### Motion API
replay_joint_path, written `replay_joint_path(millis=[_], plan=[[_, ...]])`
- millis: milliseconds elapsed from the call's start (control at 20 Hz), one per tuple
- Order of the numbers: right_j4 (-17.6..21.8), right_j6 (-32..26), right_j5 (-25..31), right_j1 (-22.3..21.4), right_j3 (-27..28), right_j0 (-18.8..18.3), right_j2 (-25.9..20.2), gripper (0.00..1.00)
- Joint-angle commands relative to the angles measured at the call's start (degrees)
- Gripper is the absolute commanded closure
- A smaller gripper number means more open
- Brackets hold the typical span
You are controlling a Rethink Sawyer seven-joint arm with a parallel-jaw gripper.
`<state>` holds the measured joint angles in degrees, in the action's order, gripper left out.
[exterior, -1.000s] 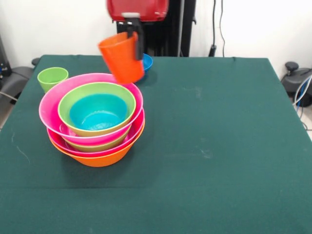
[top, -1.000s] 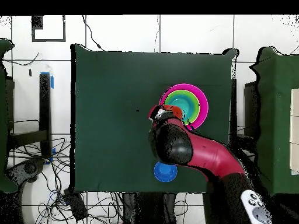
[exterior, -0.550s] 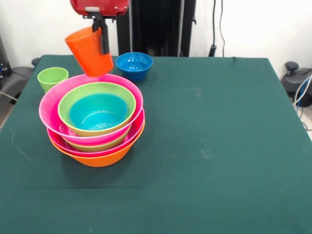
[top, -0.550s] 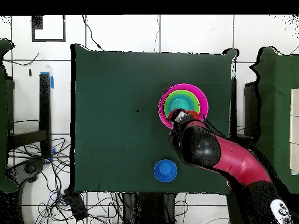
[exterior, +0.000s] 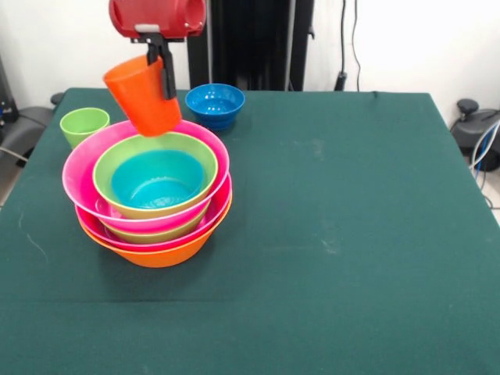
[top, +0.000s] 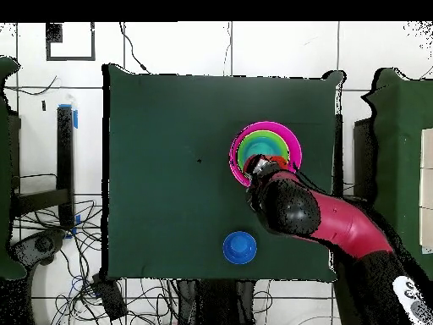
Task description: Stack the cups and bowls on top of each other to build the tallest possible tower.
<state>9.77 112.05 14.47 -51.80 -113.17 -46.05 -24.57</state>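
My gripper is shut on the rim of the orange-red cup, which hangs tilted just above the far rim of the tower. The tower is a nest of bowls: an orange bowl lowest, pink and green bowls above, a light blue bowl innermost. The light green cup stands upright on the table to the tower's left. In the overhead view my arm covers the gripper and part of the tower.
A small dark blue bowl sits alone on the green table cloth behind the tower. Cables and chair bases lie on the floor around the table.
The gripper carried the orange-red cup left, uncovering the dark blue bowl, then lowered it slightly toward the tower's far rim. Nothing else moved.
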Motion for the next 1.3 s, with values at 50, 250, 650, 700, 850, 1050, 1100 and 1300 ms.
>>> replay_joint_path(millis=[50,250,650,700,850,1050,1100,1300], plan=[[5.4,-5.0,2.3,5.2,2.2,0.8,-5.5,1.00],[6.6,-4.9,2.5,6.2,3.5,0.5,-6.5,1.00],[8.8,-6.1,3.7,7.4,6.4,-0.5,-7.9,1.00],[9.0,-6.9,4.6,7.5,7.0,-0.9,-8.4,1.00],[9.6,-8.1,6.6,8.0,8.4,-2.0,-9.4,1.00],[10.5,-10.5,9.9,9.6,11.0,-3.6,-10.6,1.00],[10.7,-10.7,10.1,9.9,11.3,-3.7,-10.8,1.00],[12.7,-10.9,10.1,12.2,12.9,-4.6,-11.8,1.00]])
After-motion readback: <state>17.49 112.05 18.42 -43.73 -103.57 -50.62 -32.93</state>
